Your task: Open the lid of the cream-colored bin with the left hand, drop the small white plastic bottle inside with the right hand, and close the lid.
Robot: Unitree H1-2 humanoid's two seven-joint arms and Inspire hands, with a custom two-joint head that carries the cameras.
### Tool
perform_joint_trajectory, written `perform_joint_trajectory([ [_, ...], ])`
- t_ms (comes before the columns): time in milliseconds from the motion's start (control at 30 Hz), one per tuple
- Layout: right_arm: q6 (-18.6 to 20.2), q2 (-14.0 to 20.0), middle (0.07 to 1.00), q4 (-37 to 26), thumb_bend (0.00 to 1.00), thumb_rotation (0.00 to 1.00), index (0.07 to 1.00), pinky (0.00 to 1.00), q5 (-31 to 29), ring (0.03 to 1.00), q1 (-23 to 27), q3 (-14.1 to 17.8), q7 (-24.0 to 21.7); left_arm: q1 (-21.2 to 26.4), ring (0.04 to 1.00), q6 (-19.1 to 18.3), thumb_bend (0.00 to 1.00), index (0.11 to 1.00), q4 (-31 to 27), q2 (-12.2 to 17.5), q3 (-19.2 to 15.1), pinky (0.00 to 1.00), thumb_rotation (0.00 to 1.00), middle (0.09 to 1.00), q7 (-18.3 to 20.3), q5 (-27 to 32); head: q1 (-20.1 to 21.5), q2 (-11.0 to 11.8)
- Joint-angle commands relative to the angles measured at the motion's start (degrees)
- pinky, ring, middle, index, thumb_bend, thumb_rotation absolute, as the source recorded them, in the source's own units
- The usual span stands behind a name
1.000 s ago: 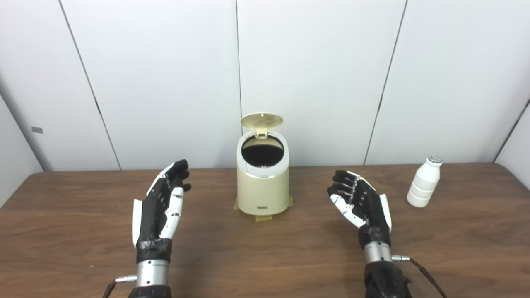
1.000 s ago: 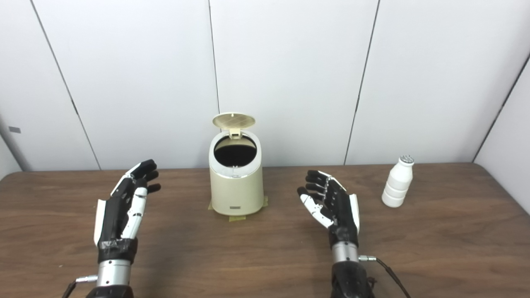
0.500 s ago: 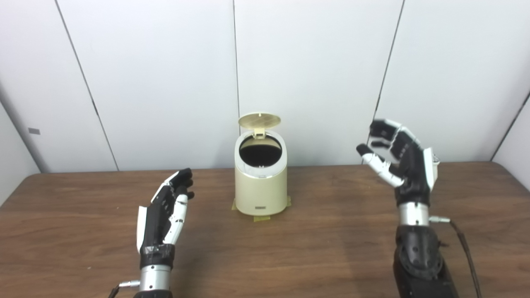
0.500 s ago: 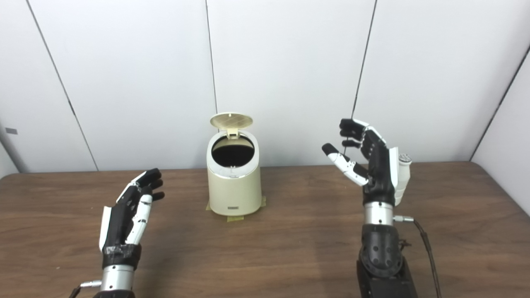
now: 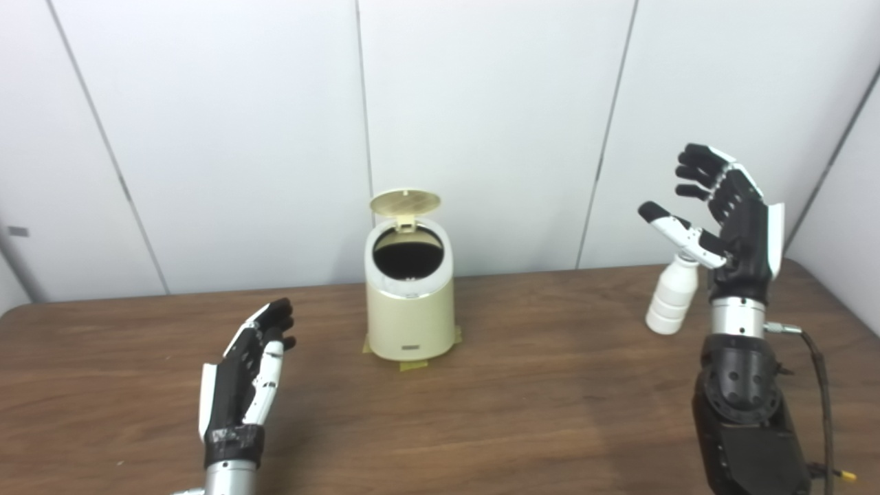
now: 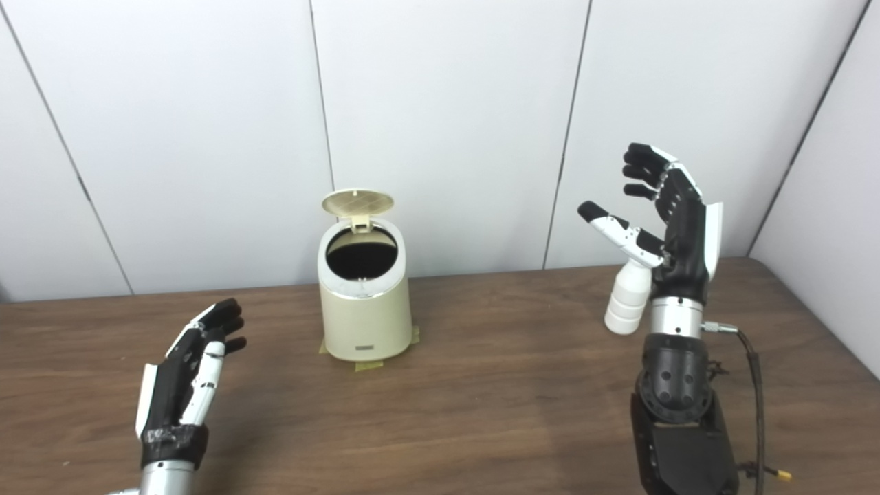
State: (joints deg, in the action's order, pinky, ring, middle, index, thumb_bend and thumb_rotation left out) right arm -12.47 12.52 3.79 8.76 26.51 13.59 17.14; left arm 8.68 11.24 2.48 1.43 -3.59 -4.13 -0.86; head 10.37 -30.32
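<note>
The cream-colored bin [image 5: 410,317] stands at the back middle of the table, its round lid [image 5: 405,202] raised upright and the dark opening showing. The small white plastic bottle [image 5: 672,297] stands upright at the right of the table. My right hand [image 5: 725,220] is open, raised high in the air, its thumb passing in front of the bottle's top; it holds nothing. My left hand [image 5: 245,375] is open and empty, low over the table to the left of the bin and apart from it.
The brown wooden table [image 5: 536,399] ends against white wall panels [image 5: 481,124] just behind the bin. Yellow tape [image 5: 414,366] marks the bin's foot. A cable [image 5: 818,385] trails from my right wrist.
My right hand has risen and moved right, now beside the bottle. My left hand has drawn back a little toward me. The camera has turned somewhat to the right.
</note>
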Motion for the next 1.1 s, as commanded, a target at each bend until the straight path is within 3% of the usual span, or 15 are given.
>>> perform_joint_trajectory([
  [0, 1.6, 1.3, 0.722, -2.5, 0.79, 0.34, 0.703, 0.42, 0.9, 0.555, 2.0, 1.1, 0.7, 1.4, 0.83, 1.6, 0.18, 0.81, -0.6, 0.7, -0.6, 0.78, 0.59, 0.822, 0.2, 0.9, 0.9, 0.0],
  [100, 3.2, 2.3, 0.726, -3.2, 0.81, 0.36, 0.712, 0.59, 1.6, 0.683, 1.6, 2.0, 0.8, 1.2, 0.832, 1.7, 0.19, 0.808, -0.5, 0.9, -1.0, 0.78, 0.59, 0.822, 0.7, 1.7, 1.8, 0.0],
  [133, 3.6, 2.5, 0.725, -3.2, 0.81, 0.36, 0.714, 0.58, 1.9, 0.678, 1.5, 2.3, 1.1, 1.2, 0.831, 1.5, 0.19, 0.81, -0.6, 0.9, -1.1, 0.78, 0.58, 0.822, 0.7, 1.8, 2.0, 0.0],
  [200, 3.8, 2.7, 0.729, -3.1, 0.8, 0.35, 0.719, 0.4, 2.3, 0.531, 1.5, 3.1, 1.7, 1.1, 0.834, 1.1, 0.18, 0.814, -0.8, 1.0, -1.2, 0.79, 0.58, 0.825, 0.6, 1.8, 3.0, 0.0],
  [267, 3.8, 2.8, 0.733, -2.9, 0.79, 0.34, 0.723, 0.34, 2.2, 0.472, 1.5, 3.6, 2.0, 1.1, 0.837, 1.0, 0.18, 0.817, -0.8, 1.2, -1.2, 0.79, 0.58, 0.827, 0.7, 1.7, 3.6, 0.0],
  [367, 3.4, 3.3, 0.731, -1.9, 0.8, 0.33, 0.715, 0.48, 2.9, 0.602, 1.2, 4.1, 2.7, 1.3, 0.832, 2.0, 0.17, 0.823, -0.3, 1.8, -1.4, 0.78, 0.58, 0.827, 1.0, 1.8, 5.3, 0.0],
  [500, 2.5, 3.7, 0.732, -0.9, 0.79, 0.33, 0.722, 0.56, 3.3, 0.672, 0.5, 4.3, 3.2, 1.7, 0.833, 2.9, 0.18, 0.822, 0.7, 2.6, -1.7, 0.77, 0.57, 0.827, 1.3, 2.1, 6.9, -0.2],
  [600, 3.1, 3.6, 0.727, -1.0, 0.79, 0.31, 0.724, 0.51, 3.4, 0.637, -0.2, 4.3, 3.4, 1.8, 0.832, 2.4, 0.18, 0.823, 0.4, 3.0, -1.8, 0.77, 0.59, 0.824, 1.7, 2.5, 8.0, -0.3],
  [867, 4.2, 3.0, 0.743, -1.5, 0.77, 0.24, 0.737, 0.54, 3.1, 0.677, -1.9, 4.3, 3.6, 1.8, 0.847, 1.5, 0.17, 0.836, 0.2, 4.0, -2.5, 0.79, 0.63, 0.84, 2.9, 4.1, 10.0, -0.7],
  [1067, 5.3, 3.4, 0.728, -0.7, 0.82, 0.31, 0.734, 0.54, 4.2, 0.651, -3.5, 4.5, 4.2, 1.7, 0.854, 0.5, 0.17, 0.832, -0.5, 4.1, -2.6, 0.8, 0.6, 0.844, 3.1, 4.7, 10.4, -0.7],
])
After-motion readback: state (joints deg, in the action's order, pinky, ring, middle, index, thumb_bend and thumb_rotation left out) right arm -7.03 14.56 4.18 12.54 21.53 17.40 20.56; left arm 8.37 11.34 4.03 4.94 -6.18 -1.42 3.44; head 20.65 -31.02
